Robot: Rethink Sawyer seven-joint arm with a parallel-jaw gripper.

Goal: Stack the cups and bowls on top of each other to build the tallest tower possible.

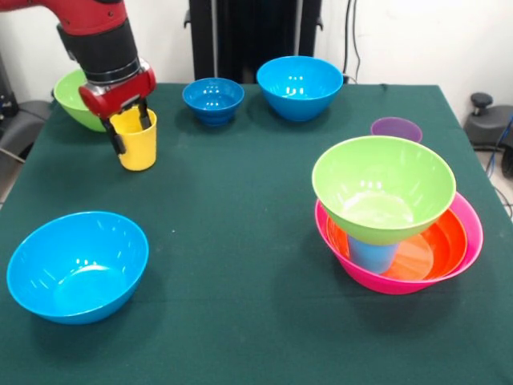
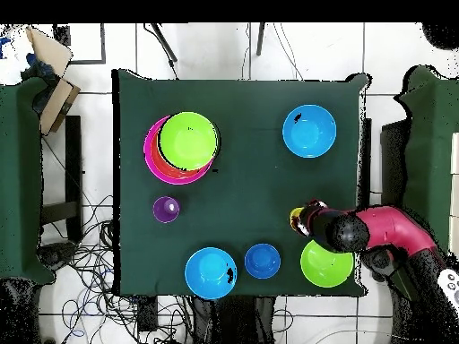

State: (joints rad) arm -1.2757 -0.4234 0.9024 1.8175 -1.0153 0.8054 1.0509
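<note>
Gripping the yellow cup (image 1: 138, 140) by its rim, one finger inside and one outside, our gripper (image 1: 128, 124) is closing on it so we can carry it to the tower (image 1: 397, 233). We are taking that tower as landmark: its pink bowl (image 1: 465, 241) is cradling an orange bowl (image 1: 437, 241), a light blue cup (image 1: 373, 255) and a lime bowl (image 1: 383, 188) on top. Just behind it the purple cup (image 1: 396, 128) is waiting; well across the table from it, three blue bowls (image 1: 78, 265) and a second lime bowl (image 1: 74, 96) are lying unstacked.
</note>
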